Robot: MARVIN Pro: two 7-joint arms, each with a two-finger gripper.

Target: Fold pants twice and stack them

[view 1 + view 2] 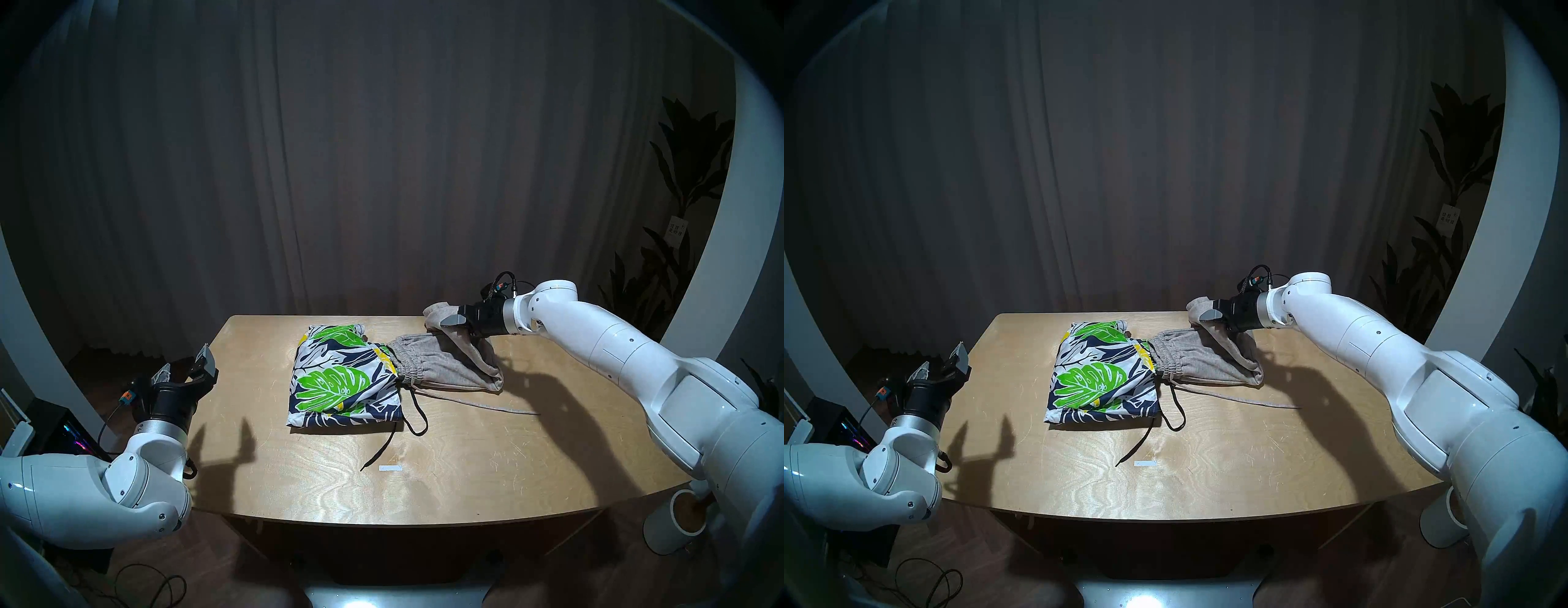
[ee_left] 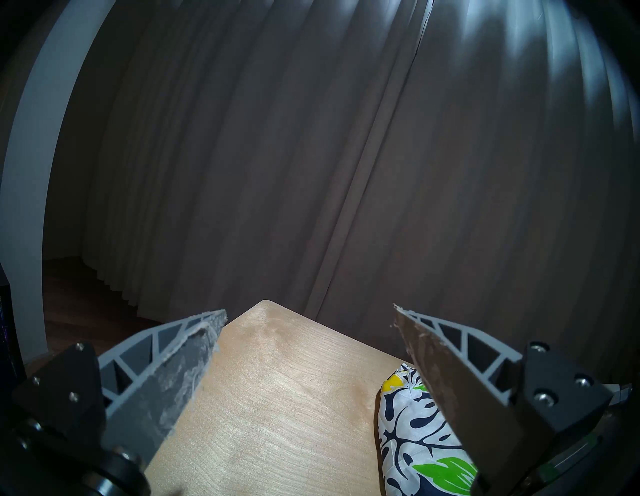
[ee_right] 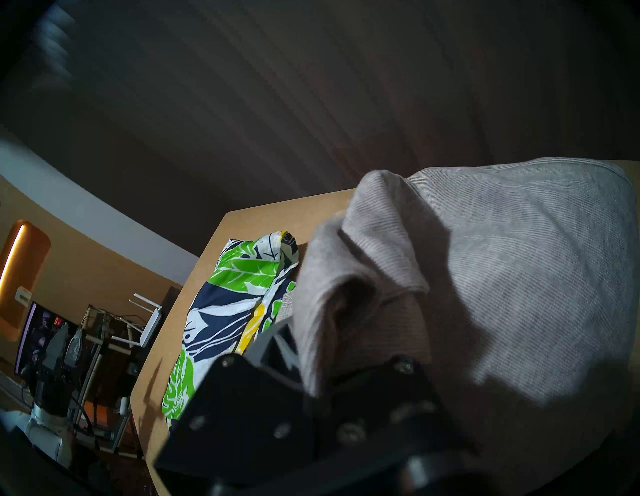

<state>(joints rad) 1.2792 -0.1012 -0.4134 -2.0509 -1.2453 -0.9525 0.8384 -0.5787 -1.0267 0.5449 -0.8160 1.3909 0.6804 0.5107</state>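
Presently catalogued, one scene, two garments.

Item: leaf-print shorts (image 1: 345, 380), navy and white with green and yellow, lying folded near the middle of the tabletop (image 1: 488, 458). Their black drawstring (image 1: 388, 441) trails off the near edge of the fold toward the front of the tabletop.

Item: grey shorts (image 1: 445, 361), plain light knit with gathered elastic waist, lying just right of the printed pair; the waist touches or slightly overlaps the printed fabric. One end is lifted clear of the tabletop, the rest drapes down onto it. A pale cord (image 1: 483, 405) runs from the waist across the wood to the right.

Item: right gripper (image 1: 449, 319), over the far right part of the tabletop, jaws clamped on the raised grey fabric; in the right wrist view the cloth bunches over the fingers.

Item: left gripper (image 1: 186, 361), at the left edge of the tabletop, jaws spread wide with nothing between them, well apart from both garments.

Item: small white strip (image 1: 390, 468), on the wood near the front.
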